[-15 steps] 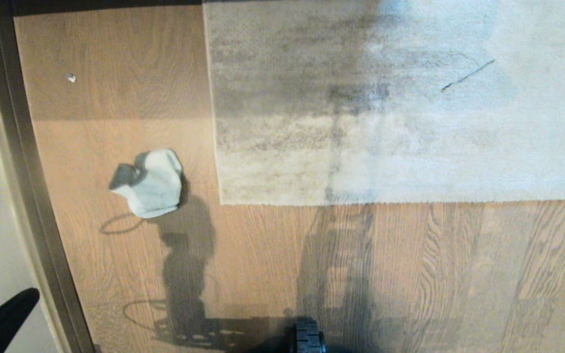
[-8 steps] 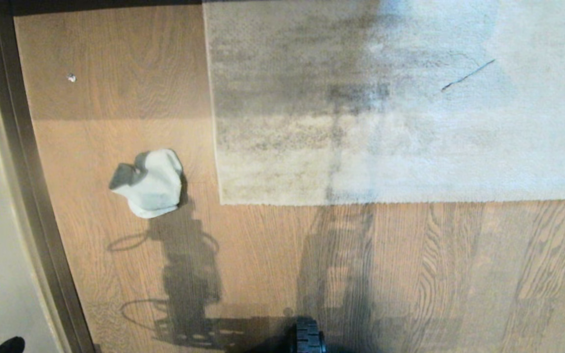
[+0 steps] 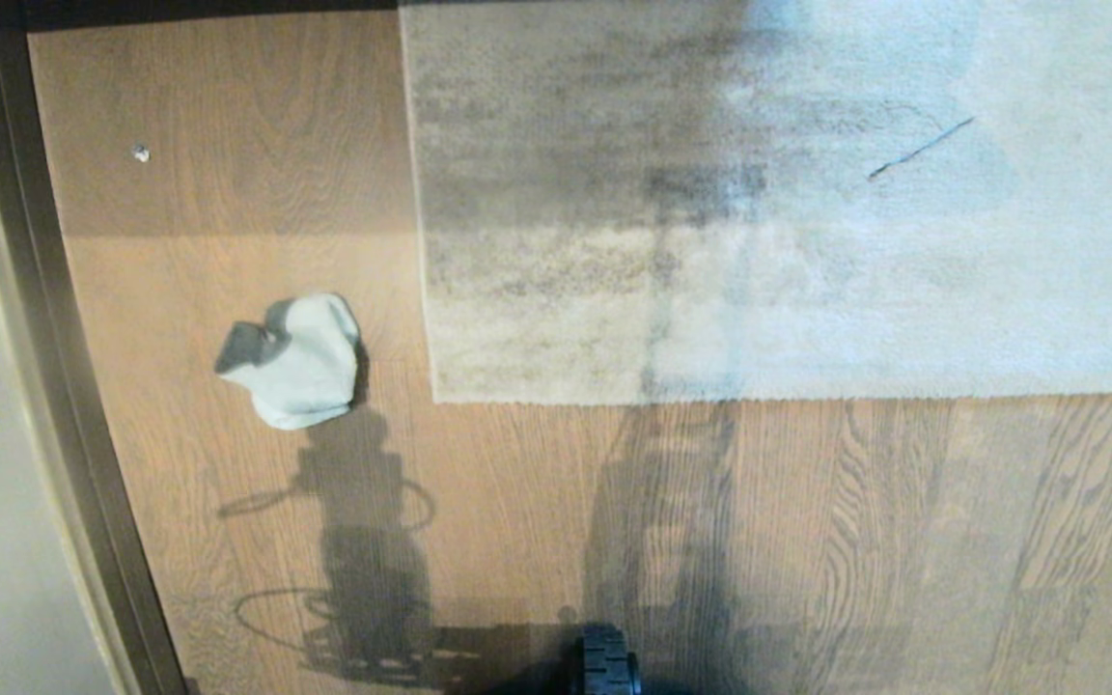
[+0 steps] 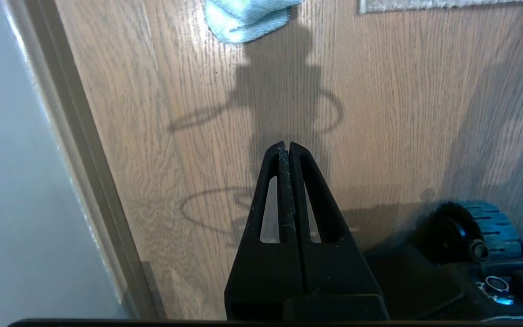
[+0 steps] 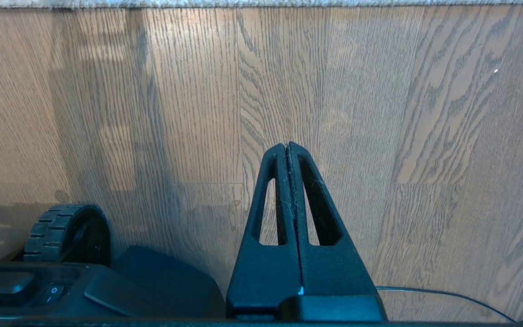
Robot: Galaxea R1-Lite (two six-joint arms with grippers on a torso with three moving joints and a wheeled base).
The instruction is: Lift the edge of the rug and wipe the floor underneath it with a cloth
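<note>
- Head view: the rug edge lies flat along the floor, its square corner down like the rest, so there is no sign of lifting. The cloth sits crumpled on bare planks just beside that corner, on the side toward the dark baseboard, touching neither the rug nor the baseboard. Neither gripper shows here; only arm shadows fall across the floor, and a wheel of the base pokes in at the near edge. As far as I can judge, the job has either not started or has been left with everything lying down; picking up the cloth, lifting the edge and wiping all look undone.
- Left wrist view: the left gripper hangs over bare floor with its two fingers pressed together and nothing between them. The cloth lies well ahead of the fingertips, near the far rim of this picture, with a strip of rug off to its right. The baseboard runs alongside.
- Right wrist view: the right gripper is likewise pinched closed and empty, parked above plain planks. The rug edge runs straight across well ahead of it, flat on the wood. No cloth is visible from here.
</note>
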